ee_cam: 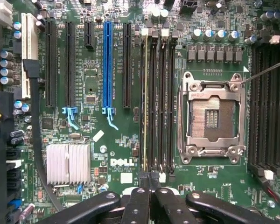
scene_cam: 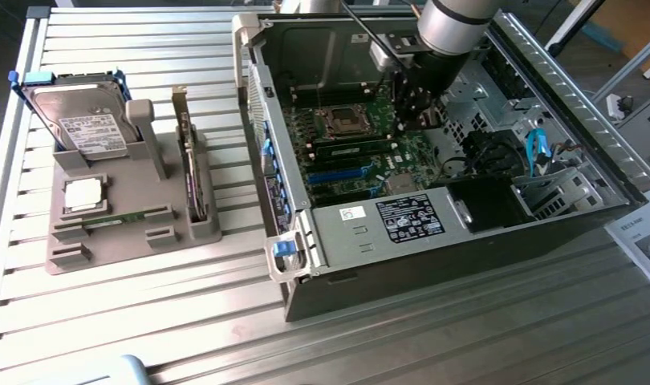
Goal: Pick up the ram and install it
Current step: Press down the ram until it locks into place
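The arm (scene_cam: pixel 453 24) is angled steeply down into the open computer case (scene_cam: pixel 336 241). The gripper (scene_cam: pixel 420 120) is held low over the motherboard (ee_cam: pixel 121 140), on the exterior view's right of the empty processor socket (ee_cam: pixel 211 119).

Its fingers (ee_cam: pixel 140 196) are drawn together, and the tips are met right at one end of the ram (ee_cam: pixel 145 102). The stick is not pinched; whether it is pressed cannot be told. The ram is seen edge-on as a thin yellowish-green line. It is stood along the memory slot nearest the expansion slots, in the bank of four beside the socket.

A blue expansion slot (ee_cam: pixel 107 65) lies close by, with a finned heat sink (ee_cam: pixel 67 163) and a black cable (ee_cam: pixel 35 116) beyond it.

Well apart, at the exterior view's left on the slatted table (scene_cam: pixel 411 345), a grey holder (scene_cam: pixel 68 249) is loaded with a hard drive (scene_cam: pixel 84 120), a square processor chip (scene_cam: pixel 84 194), an upright card (scene_cam: pixel 189 160) and a thin green strip (scene_cam: pixel 122 218).
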{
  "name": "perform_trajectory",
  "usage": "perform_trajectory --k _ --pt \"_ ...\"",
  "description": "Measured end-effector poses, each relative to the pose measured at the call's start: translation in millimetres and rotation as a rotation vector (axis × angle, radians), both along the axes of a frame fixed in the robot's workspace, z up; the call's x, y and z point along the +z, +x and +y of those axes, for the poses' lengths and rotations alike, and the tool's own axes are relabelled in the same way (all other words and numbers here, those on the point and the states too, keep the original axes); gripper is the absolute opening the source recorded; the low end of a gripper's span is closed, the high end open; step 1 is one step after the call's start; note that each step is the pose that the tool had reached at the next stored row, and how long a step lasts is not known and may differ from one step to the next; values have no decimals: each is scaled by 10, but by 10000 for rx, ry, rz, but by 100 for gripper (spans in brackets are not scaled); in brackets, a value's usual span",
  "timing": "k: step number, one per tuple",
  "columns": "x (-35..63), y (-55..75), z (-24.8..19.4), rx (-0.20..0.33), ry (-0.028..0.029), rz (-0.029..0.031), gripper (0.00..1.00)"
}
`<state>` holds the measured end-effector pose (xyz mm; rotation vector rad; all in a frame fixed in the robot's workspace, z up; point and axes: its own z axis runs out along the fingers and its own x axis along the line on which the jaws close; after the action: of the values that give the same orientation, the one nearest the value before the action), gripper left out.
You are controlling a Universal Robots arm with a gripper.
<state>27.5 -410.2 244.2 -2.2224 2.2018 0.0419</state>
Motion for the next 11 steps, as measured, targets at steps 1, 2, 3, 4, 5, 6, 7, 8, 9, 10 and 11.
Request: perform_trajectory --k 1,2,3,4,5,6,7,8,9,10,11 --pt "-33 -1 0 -1 -1 9 11" --pt "-62 -2 0 -1 0 14 11" --pt "-107 -4 0 -1 -5 23 11" --pt "-130 -5 -1 0 -8 29 11" --pt "-147 -5 -2 -1 -10 32 11" --pt "-151 -5 0 0 -3 31 11" --pt "-146 -5 0 0 1 30 11" --pt "-133 -4 2 0 14 26 11" --pt "-106 -4 3 0 25 24 11" --pt "-52 -5 0 0 -2 29 11" --pt "13 -4 0 0 1 25 11"
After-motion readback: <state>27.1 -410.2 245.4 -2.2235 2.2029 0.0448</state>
